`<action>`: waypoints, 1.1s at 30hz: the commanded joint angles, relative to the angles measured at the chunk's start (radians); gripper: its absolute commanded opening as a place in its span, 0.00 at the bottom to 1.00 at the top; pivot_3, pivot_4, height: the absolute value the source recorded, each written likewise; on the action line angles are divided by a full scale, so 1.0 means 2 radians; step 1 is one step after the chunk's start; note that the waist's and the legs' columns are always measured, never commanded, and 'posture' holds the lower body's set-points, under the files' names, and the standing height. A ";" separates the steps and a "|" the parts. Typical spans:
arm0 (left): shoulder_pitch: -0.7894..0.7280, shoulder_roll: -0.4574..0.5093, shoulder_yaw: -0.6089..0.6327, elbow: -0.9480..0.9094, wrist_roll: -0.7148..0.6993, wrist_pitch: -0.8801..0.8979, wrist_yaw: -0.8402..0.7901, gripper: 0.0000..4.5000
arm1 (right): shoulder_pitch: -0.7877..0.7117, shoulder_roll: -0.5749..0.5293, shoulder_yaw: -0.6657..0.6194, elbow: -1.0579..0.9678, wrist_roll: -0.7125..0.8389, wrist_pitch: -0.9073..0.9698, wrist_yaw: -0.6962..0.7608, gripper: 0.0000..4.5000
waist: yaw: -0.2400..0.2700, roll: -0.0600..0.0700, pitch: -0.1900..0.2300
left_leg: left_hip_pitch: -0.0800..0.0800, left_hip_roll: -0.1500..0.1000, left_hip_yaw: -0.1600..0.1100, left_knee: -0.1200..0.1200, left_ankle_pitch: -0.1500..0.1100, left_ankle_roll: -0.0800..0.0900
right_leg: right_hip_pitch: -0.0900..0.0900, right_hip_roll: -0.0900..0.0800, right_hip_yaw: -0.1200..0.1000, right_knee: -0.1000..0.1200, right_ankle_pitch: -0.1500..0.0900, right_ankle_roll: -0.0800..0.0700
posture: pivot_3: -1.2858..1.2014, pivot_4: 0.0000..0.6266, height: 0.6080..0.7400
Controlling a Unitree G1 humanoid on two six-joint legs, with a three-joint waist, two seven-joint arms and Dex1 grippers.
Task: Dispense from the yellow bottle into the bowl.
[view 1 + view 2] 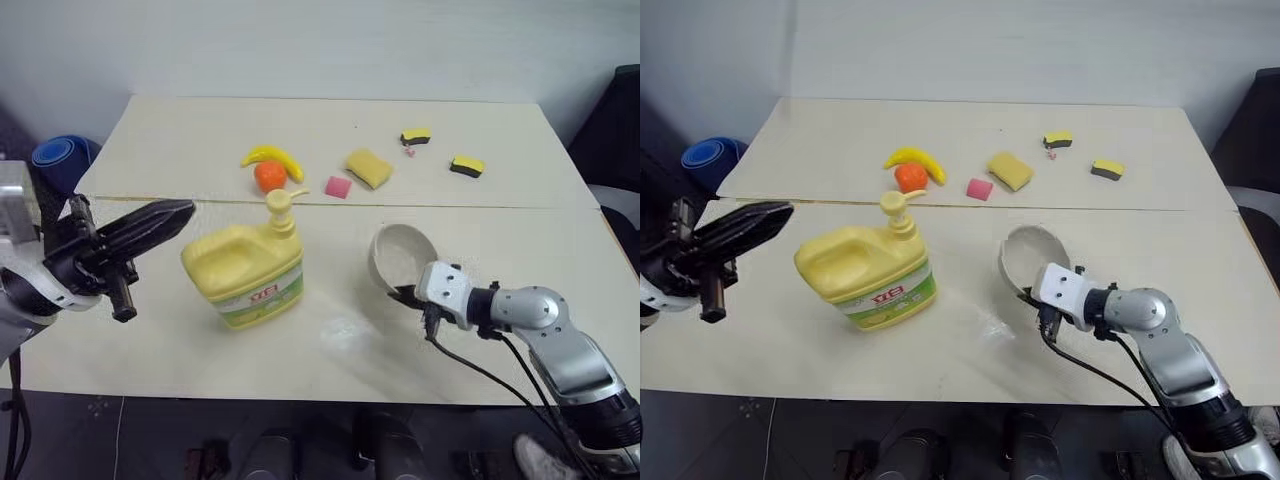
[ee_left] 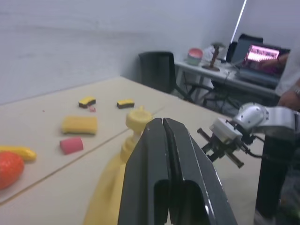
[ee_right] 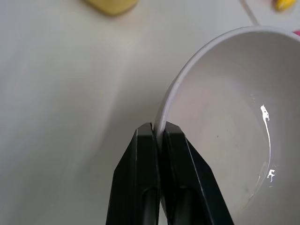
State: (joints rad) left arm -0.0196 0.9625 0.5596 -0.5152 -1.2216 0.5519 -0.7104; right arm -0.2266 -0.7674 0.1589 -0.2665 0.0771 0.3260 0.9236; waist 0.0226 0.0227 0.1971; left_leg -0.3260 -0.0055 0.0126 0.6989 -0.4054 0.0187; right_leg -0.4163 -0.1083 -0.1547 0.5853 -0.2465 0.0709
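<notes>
Now, our position: we stand at the near edge of the table, with both task things toward that edge.
Yellow bottle: the yellow bottle stands upright near the middle of the near half, pump top pointing toward the far right.
Bowl: the bowl is held up to the right of the bottle, tilted, apart from the bottle.
Right fingers: our right gripper is closed, pinching the bowl's near rim between its fingers.
Left fingers: our left gripper hovers above the table left of the bottle, fingers pressed together and holding nothing.
How the bottle handles: we judge the jug heavy if full, stiff-walled and smooth; it should stay put under a downward press on the pump top, which is where we would act.
How the bowl handles: we judge it light, rigid and slippery; a thin rim pinch may let it swing or slip, so we would keep it low under the spout.
Clutter: banana, orange and sponges lie toward the far edge, clear of our work.
</notes>
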 commanded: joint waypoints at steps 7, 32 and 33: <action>0.024 0.010 -0.060 -0.066 0.089 -0.005 -0.090 0.35 | -0.005 0.025 0.004 0.000 0.019 0.023 0.000 0.18 | -0.004 0.000 0.000 | 0.002 0.001 0.001 0.000 0.000 -0.001 | 0.000 0.000 0.003 0.001 0.000 0.000 | 0.52 0.24 1.00; 0.014 -0.021 -0.083 -0.039 0.159 -0.017 -0.132 1.00 | 0.020 0.125 0.036 0.096 -0.044 -0.137 -0.088 0.70 | -0.004 0.000 0.000 | 0.004 0.001 0.004 0.000 0.001 -0.001 | -0.001 -0.001 0.007 0.003 0.000 -0.001 | 0.52 0.24 1.00; 0.012 -0.022 -0.081 -0.038 0.157 -0.016 -0.130 1.00 | 0.018 0.127 0.035 0.099 -0.047 -0.150 -0.092 0.61 | -0.005 0.000 0.000 | 0.004 0.001 0.004 0.000 0.001 -0.001 | -0.001 -0.001 0.007 0.003 0.000 0.000 | 0.52 0.24 1.00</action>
State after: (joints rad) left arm 0.0126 0.9183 0.3814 -0.5794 -0.8974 0.5241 -0.9741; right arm -0.1832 -0.5211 0.2324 -0.0650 -0.0100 0.0784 0.7545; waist 0.0135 0.0221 0.1972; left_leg -0.3191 -0.0042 0.0201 0.6990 -0.4039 0.0162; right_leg -0.4176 -0.1094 -0.1414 0.5915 -0.2463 0.0701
